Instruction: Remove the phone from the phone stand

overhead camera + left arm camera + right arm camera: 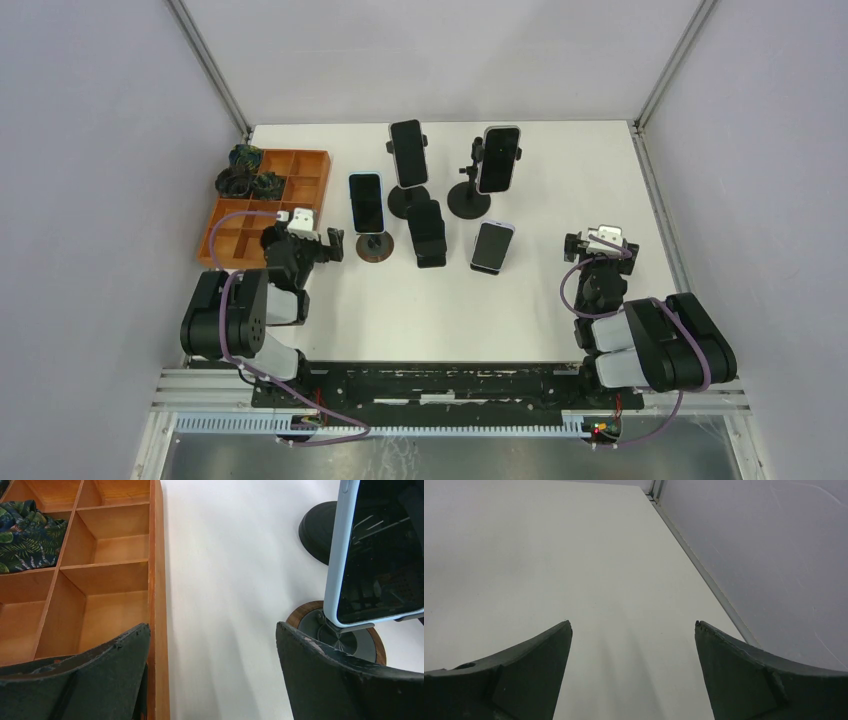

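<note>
Several phones stand on stands on the white table. A light-blue phone (366, 201) sits on a round wood-rimmed stand (376, 247); it also shows in the left wrist view (375, 555), with its stand (345, 635) below it. Two phones (408, 153) (499, 158) sit on black round-base stands at the back. A black phone (427, 232) and a light phone (492, 246) lean on low stands in the middle. My left gripper (322, 242) is open and empty, just left of the wood-rimmed stand. My right gripper (600, 247) is open and empty over bare table at the right.
An orange wooden compartment tray (305, 185) lies at the back left with dark patterned cloth (243, 172) in its far cells; its edge (157, 605) runs beside my left finger. The enclosure wall and metal rail (704, 570) bound the table on the right.
</note>
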`<act>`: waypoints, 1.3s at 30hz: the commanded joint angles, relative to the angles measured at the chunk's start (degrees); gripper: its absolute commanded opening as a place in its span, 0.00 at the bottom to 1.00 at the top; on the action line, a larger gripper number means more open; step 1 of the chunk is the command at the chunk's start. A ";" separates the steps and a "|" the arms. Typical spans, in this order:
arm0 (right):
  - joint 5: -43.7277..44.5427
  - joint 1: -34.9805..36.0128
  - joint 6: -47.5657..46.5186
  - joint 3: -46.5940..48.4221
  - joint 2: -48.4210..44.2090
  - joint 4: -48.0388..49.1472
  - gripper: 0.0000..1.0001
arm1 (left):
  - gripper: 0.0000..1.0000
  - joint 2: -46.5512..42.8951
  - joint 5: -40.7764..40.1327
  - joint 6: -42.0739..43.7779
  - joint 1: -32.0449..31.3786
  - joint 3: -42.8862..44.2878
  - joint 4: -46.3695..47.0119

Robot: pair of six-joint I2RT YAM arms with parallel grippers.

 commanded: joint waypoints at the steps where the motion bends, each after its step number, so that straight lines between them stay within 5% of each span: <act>1: -0.46 -0.01 0.62 -6.44 -0.74 1.87 0.98 | 1.00 0.41 0.90 -1.95 -0.04 0.84 2.75; 27: -0.79 -0.01 0.71 -6.26 -0.76 1.48 0.98 | 1.00 -1.95 0.65 -2.98 1.22 1.76 -0.39; 36: 0.08 0.20 0.62 -7.58 -4.49 1.12 0.98 | 1.00 -12.64 -0.58 2.89 1.75 21.63 -42.82; 39: 6.05 0.72 2.54 -4.04 -9.89 -11.13 0.98 | 1.00 -13.36 2.25 4.87 3.16 27.44 -53.22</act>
